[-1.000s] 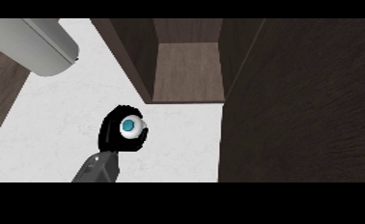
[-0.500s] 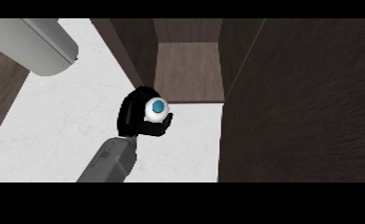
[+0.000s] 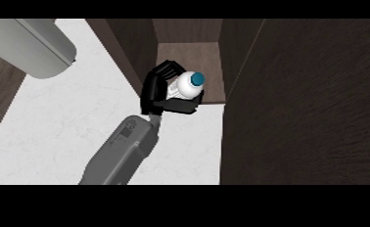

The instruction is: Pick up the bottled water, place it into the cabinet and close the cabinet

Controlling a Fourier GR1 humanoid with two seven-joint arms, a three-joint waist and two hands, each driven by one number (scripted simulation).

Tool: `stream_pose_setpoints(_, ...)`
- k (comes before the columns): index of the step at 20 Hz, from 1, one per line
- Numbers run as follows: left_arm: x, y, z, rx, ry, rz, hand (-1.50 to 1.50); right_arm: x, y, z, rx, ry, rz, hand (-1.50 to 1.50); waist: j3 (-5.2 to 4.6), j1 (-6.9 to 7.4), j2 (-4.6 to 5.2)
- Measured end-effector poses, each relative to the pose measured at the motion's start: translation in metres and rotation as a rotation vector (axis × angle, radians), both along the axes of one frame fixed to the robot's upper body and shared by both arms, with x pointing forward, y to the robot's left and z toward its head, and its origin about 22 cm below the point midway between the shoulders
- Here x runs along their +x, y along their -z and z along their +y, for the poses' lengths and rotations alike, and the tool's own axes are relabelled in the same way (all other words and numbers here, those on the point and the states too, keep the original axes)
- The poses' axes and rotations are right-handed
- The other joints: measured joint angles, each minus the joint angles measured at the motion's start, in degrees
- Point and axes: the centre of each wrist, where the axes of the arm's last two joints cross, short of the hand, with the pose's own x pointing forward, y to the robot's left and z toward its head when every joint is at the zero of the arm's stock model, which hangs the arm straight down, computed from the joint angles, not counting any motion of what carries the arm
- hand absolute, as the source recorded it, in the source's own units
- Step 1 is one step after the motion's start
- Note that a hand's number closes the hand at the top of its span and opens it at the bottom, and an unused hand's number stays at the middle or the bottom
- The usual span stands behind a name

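Note:
The bottled water [image 3: 186, 85], white with a blue cap, shows from above, tilted with its cap toward the view's right. My left hand [image 3: 157, 90] is shut on it: the fingers curl over its far side and the thumb lies across its near side, hiding most of the body. Hand and bottle hang at the mouth of the dark wooden cabinet [image 3: 186, 52], over the front edge of its brown shelf floor. My grey forearm [image 3: 123, 150] rises from the lower left. The right hand does not show.
A tall dark wood panel [image 3: 296, 103] fills the right side, next to the opening. The cabinet's left wall [image 3: 130, 45] stands just left of the hand. A large grey rounded object [image 3: 39, 45] sits at top left above the white counter [image 3: 57, 123].
My left hand has carried the bottle up and to the right across the counter, from the open counter to the cabinet's mouth. The grip has not changed.

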Motion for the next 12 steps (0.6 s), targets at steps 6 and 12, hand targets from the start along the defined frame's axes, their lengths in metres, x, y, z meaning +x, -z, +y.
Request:
stream_pose_setpoints(6, 0.025, -0.021, -0.020, 0.085, -0.051, 0.025, 1.50, 0.003, 0.001, -0.007, -0.023, -0.002, -0.007, -1.50, -0.01, -0.76, 0.31)
stream_pose_setpoints(12, 0.050, -0.031, -0.022, 0.133, -0.111, 0.067, 1.50, 0.003, 0.002, -0.014, -0.040, -0.008, -0.023, -1.50, -0.01, -1.65, 0.61)
